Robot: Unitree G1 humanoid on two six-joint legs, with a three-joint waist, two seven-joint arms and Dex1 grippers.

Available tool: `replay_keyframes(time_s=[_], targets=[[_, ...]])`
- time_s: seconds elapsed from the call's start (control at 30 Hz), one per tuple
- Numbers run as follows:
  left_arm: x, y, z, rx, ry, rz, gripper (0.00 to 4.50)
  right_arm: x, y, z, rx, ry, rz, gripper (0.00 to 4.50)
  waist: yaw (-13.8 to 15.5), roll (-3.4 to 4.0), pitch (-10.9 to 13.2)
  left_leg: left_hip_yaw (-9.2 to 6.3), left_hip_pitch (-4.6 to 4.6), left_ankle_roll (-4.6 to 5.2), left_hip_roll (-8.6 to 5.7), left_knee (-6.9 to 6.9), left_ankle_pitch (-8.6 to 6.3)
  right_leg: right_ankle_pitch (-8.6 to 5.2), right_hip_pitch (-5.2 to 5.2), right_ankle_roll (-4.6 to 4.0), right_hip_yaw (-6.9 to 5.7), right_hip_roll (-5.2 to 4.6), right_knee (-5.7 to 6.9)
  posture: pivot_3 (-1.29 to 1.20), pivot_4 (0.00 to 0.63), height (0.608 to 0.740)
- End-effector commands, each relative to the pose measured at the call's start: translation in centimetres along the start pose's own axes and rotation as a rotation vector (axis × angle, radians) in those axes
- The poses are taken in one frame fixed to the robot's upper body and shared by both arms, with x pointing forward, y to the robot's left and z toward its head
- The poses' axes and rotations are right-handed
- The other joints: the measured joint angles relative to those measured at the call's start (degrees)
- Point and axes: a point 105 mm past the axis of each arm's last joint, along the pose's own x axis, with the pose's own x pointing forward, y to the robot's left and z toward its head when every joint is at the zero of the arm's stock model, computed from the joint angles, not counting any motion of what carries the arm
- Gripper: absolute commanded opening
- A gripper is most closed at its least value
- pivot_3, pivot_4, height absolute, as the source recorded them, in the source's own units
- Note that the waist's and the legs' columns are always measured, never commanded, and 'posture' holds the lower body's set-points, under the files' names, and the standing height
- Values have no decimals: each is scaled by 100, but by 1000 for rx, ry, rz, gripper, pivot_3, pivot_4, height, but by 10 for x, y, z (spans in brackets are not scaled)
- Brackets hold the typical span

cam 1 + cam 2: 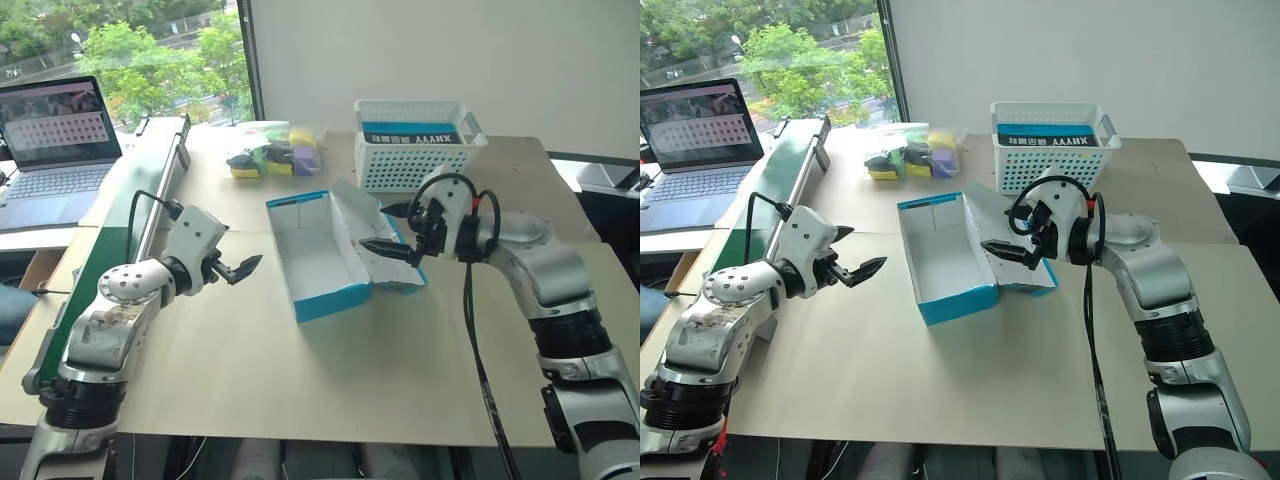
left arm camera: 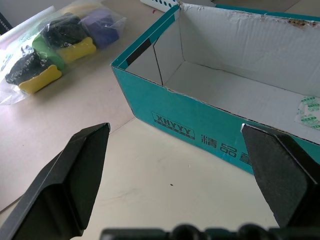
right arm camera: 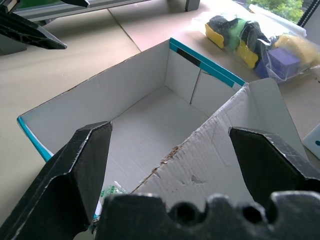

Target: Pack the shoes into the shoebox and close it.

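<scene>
Here, empty shoebox (image 1: 318,262) between both released claws, left claw (image 1: 240,268), right claw (image 1: 395,232) over its lid

The shoebox (image 1: 318,262) is a rectangular cyan-blue cardboard box with a white inside; it sits open and upright near the middle of the table, set at a slant; its hinged flap lid (image 1: 372,228) leans outward along 1 long side, white inner face up, its torn hinge edge ragged; dark lettering runs along the outer long wall; the interior holds nothing but a small green-printed sticker (image 2: 309,111).
</scene>
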Motion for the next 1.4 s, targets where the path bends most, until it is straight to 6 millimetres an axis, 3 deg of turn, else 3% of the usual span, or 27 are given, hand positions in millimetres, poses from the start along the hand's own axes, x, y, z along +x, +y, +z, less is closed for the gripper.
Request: replay_keyframes(time_s=[0.03,0.13,0.23,0.37,0.53,0.67,0.77,0.93,1.07,1.2,1.4], targets=[[-2,20,18,30,-45,106,4500,-5,-5,14,-61,-28,-25,4434,0,0,0,0,0,0,0,0,0,0,0,0,0,0,0,0,150,740],[-6,59,20,0,-44,360,4500,-2,-7,23,-39,-80,-32,4434,23,-2,1,-2,0,0,0,4,0,0,-1,-1,0,2,5,0,150,740],[-27,92,12,-142,-55,633,4500,7,-2,36,32,-163,18,4434,-31,-2,1,1,3,0,0,12,0,1,3,0,3,1,7,0,150,740],[-58,95,14,-201,-86,904,4500,30,16,48,157,-237,158,4434,-120,-5,0,-5,0,1,1,10,-1,1,2,-1,0,1,8,0,150,740],[-87,94,10,-236,-68,1052,4500,45,29,54,160,-256,234,4434,-80,-7,1,-7,-4,0,1,8,-1,2,-6,-1,0,-2,16,0,150,740],[-84,84,12,-225,-60,1041,4500,47,46,59,153,-270,334,4434,-30,-7,1,-7,-5,-1,-5,9,-1,2,-5,-1,-1,-7,15,0,150,740],[-93,86,10,-225,-56,1043,4500,49,61,67,182,-296,393,4434,-14,-7,1,-7,-4,-1,-5,10,-1,3,-5,-1,-2,-6,16,0,150,740],[-107,93,4,-244,-66,1043,4500,57,70,58,173,-268,387,4434,-69,-8,0,-7,-3,-2,-2,9,-1,3,-8,-2,-2,-4,20,0,150,740],[-120,97,-12,-279,-12,1053,4500,67,45,42,163,-234,191,4434,-94,-10,-1,-7,-3,-2,-3,9,-1,3,-8,-2,-1,-5,20,0,150,740],[-134,96,-26,-309,15,1031,4500,68,34,31,151,-200,51,4434,-104,-11,-2,-6,-1,-3,-2,6,-1,3,-8,-3,-1,-4,20,0,150,740],[-130,104,-32,-334,-13,960,4500,62,16,15,116,-176,-111,4434,-82,-14,-3,-5,-3,-6,-3,7,0,4,-12,-3,0,-6,22,0,150,740]])
